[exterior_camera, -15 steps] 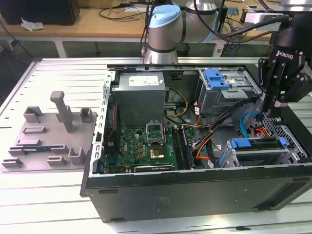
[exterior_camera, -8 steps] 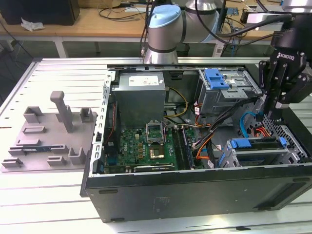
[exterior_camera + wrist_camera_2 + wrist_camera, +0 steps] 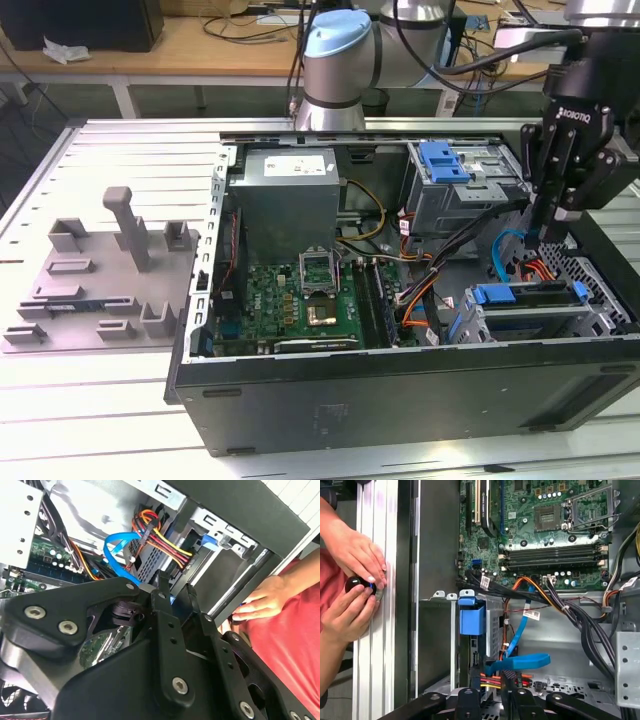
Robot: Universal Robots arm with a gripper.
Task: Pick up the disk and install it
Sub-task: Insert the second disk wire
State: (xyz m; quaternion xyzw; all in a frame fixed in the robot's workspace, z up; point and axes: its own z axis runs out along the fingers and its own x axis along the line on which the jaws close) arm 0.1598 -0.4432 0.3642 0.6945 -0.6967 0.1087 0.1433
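Ribbed silver-grey metal table (image 3: 120, 160) is carrying 2 things in the exterior view. Open black PC tower case (image 3: 400, 400), lying on its side, is sitting approx. centre to 3 o'clock. Grey plastic fixture w/ upright posts (image 3: 105, 275) is resting at 9 o'clock, just beside the case.

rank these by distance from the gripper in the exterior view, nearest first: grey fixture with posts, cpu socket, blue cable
Measured from the gripper:
1. Blue cable, just beside it inside the case.
2. CPU socket, mid-case on the motherboard.
3. Grey fixture, outside the case at the exterior view's left.
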